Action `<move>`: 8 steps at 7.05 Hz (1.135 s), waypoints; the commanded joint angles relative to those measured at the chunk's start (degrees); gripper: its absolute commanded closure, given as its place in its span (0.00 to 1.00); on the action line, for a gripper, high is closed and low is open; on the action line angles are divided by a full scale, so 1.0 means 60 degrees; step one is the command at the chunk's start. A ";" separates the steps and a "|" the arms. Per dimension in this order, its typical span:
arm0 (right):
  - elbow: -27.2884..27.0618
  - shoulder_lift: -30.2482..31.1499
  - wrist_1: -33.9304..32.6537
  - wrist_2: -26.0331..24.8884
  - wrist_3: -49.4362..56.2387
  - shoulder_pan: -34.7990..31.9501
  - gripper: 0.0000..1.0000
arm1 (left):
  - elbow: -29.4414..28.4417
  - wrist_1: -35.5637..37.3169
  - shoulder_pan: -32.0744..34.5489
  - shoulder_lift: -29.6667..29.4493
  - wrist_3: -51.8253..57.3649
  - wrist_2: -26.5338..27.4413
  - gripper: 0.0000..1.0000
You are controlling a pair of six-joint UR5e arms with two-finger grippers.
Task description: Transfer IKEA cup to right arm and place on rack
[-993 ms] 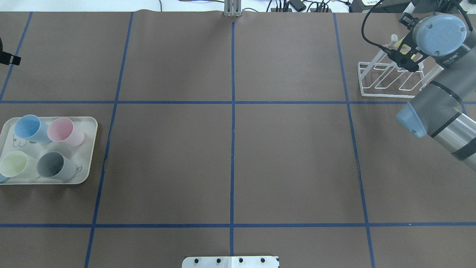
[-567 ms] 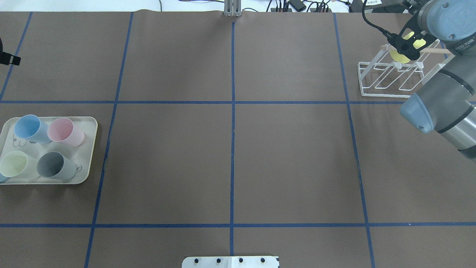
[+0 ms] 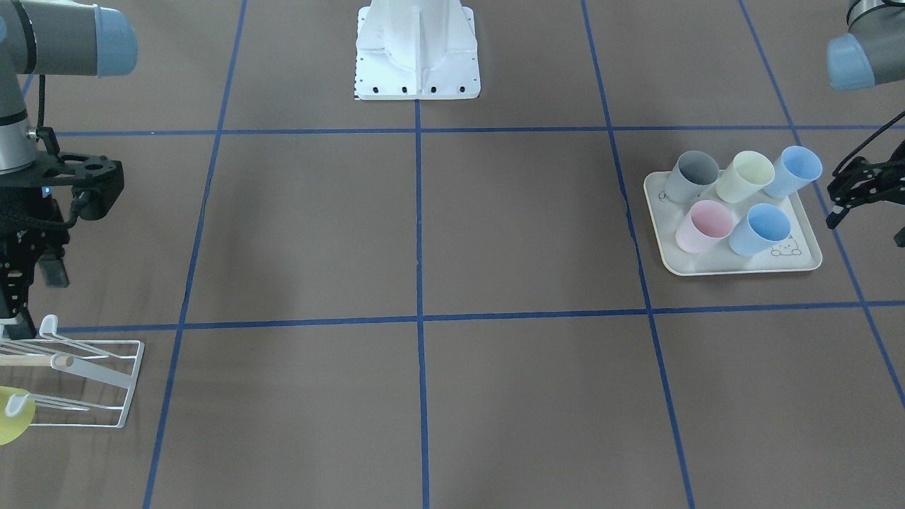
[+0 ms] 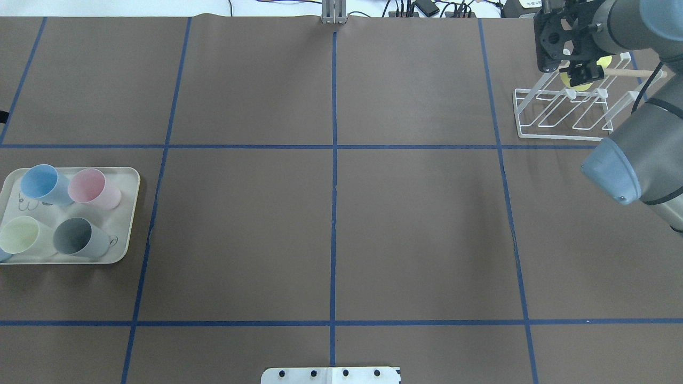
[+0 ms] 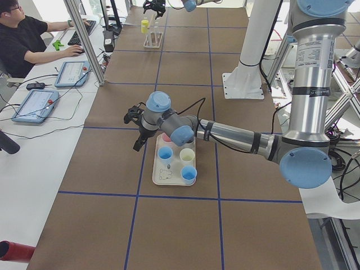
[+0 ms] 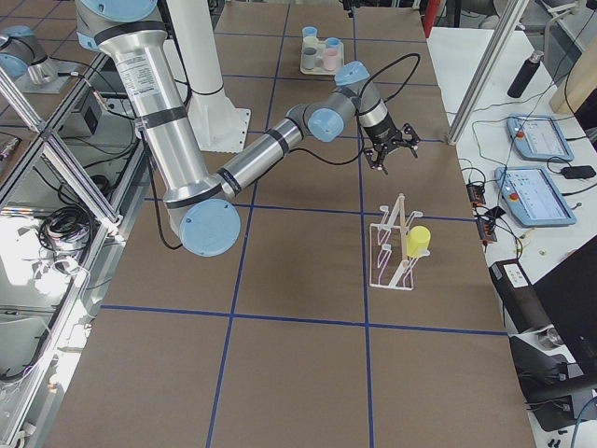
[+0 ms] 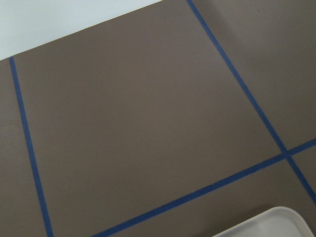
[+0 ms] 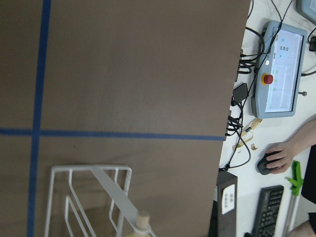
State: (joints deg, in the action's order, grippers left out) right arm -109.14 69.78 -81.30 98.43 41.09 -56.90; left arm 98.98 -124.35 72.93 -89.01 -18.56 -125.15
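Note:
A yellow IKEA cup (image 4: 582,86) hangs mouth-down on a prong of the white wire rack (image 4: 555,137) at the far right, under the wooden rod. My right gripper (image 4: 584,71) hovers just above the cup and rack, open and holding nothing; the side view shows it (image 6: 392,154) raised well off the rack (image 6: 387,252) and cup (image 6: 417,241). My left gripper (image 3: 864,205) hangs open and empty just outside the cream tray (image 3: 799,258). The right wrist view looks down on the rack (image 8: 98,197).
The tray (image 4: 122,234) at the left holds several cups: blue (image 4: 40,182), pink (image 4: 90,188), pale green (image 4: 21,234) and grey (image 4: 74,236). Blue tape lines grid the brown table. A person sits at a desk with tablets (image 5: 39,104) beyond the far edge.
My right gripper has let go of the yellow cup and drawn up and back from the rack; the cup stays on its prong. The left gripper slipped out of the overhead view's left edge.

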 commanded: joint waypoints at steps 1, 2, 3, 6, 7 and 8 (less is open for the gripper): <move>-0.0340 0.0088 0.0798 0.0762 -0.4791 0.1141 0.00 | -0.0645 -0.1054 -0.0272 0.0420 -0.1339 0.0203 0.00; -0.0340 0.0132 0.1226 0.0980 -0.6813 0.1845 0.00 | -0.0705 -0.1043 -0.0797 0.0493 -0.2100 0.0248 0.00; -0.0355 0.0002 0.1303 0.1098 -0.7950 0.2330 0.00 | -0.0691 -0.1217 -0.1353 0.0639 -0.2775 0.0437 0.00; -0.0457 0.0001 0.1303 0.1099 -0.8167 0.2467 0.00 | -0.0706 -0.1861 -0.2119 0.1108 -0.3485 0.0482 0.07; -0.0457 0.0001 0.1304 0.1099 -0.8152 0.2496 0.00 | -0.0706 -0.1863 -0.2120 0.1124 -0.3499 0.0671 0.27; -0.0443 0.0001 0.1304 0.1085 -0.8152 0.2511 0.00 | -0.0706 -0.1848 -0.2135 0.1124 -0.3514 0.0920 0.52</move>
State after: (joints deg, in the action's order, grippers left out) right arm -111.84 69.79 -73.49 105.01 -7.80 -41.99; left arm 94.76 -135.34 60.37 -82.45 -39.46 -121.19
